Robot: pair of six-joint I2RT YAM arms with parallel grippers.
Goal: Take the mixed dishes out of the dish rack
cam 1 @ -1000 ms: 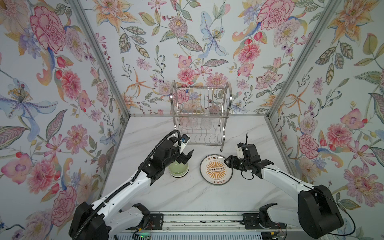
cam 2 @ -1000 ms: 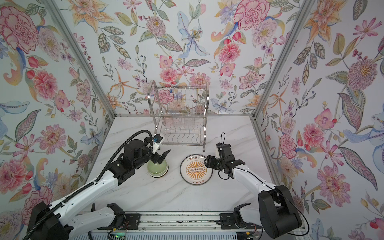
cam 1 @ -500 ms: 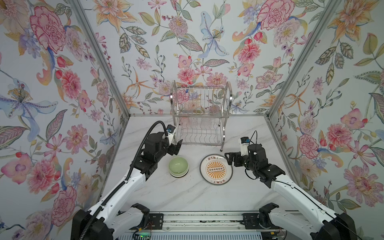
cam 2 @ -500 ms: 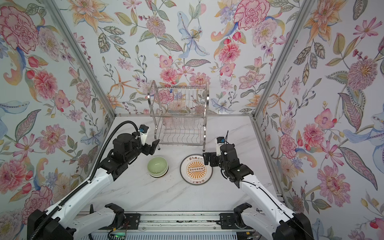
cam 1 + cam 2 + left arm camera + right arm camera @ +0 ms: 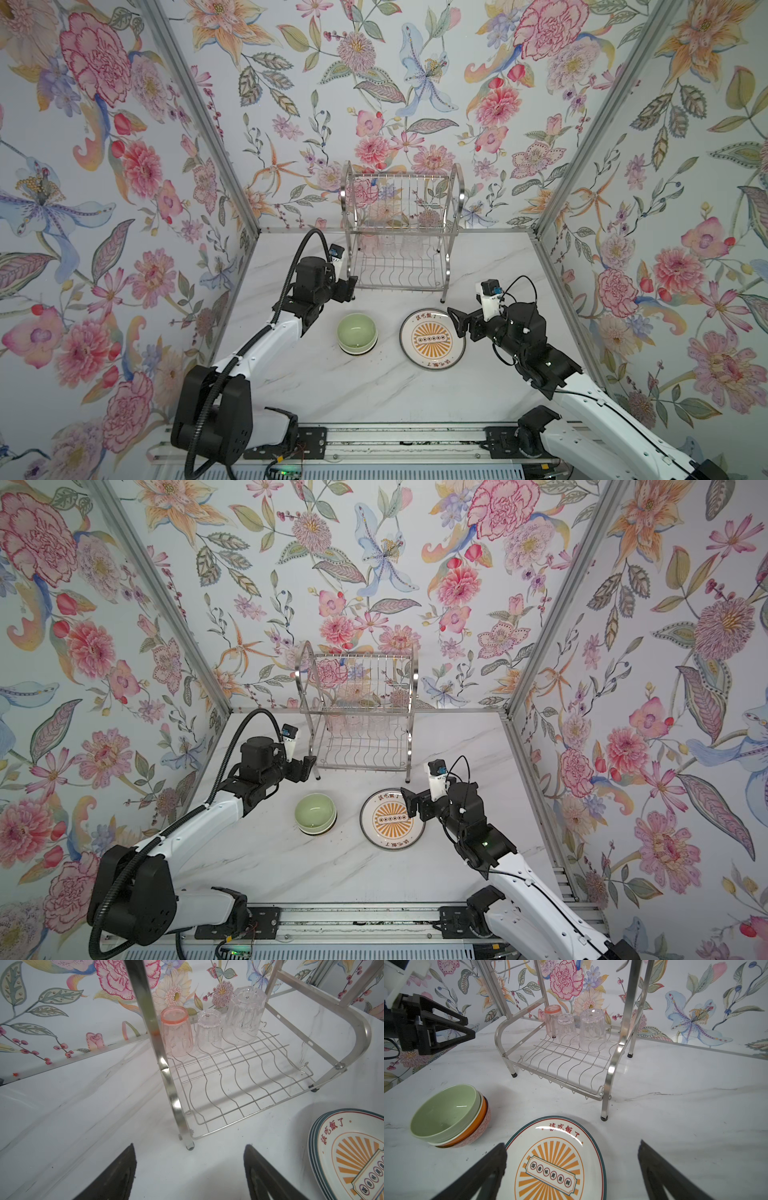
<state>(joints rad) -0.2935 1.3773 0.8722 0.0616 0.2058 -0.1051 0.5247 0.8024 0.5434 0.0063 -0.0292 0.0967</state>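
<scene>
**Ana:** Where did the left end effector [image 5: 350, 289] stand against the dish rack [image 5: 399, 232]?

**Ben:** Just beside the rack's front left leg, its jaws well apart with nothing between them. A second before, it had hung over the green bowl [image 5: 356, 332]; it had since pulled away towards the rack.

**Ana:** And the cups?

**Ben:** At the back of the lower tier, beyond that end effector. The pink cup [image 5: 176, 1032] stood at the left end, then a small clear cup [image 5: 208, 1030] and a taller clear cup [image 5: 245, 1016]. All three stood mouth down, in a row along the rack's length, across the worktop [image 5: 374, 395].

**Ana:** The right end effector [image 5: 456, 323]?

**Ben:** Spread wide and empty, at the right rim of the stacked plates [image 5: 432, 338]. It had kept near that rim while its arm changed pose.

**Ana:** How did the unloaded dishes lie?

**Ben:** The plates lay flat, sunburst up, red characters towards the rack. The green bowl sat mouth up on an orange bowl [image 5: 483, 1108] and a pink-patterned bowl [image 5: 477, 1132], between the two end effectors. Neither stack had shifted.
</scene>
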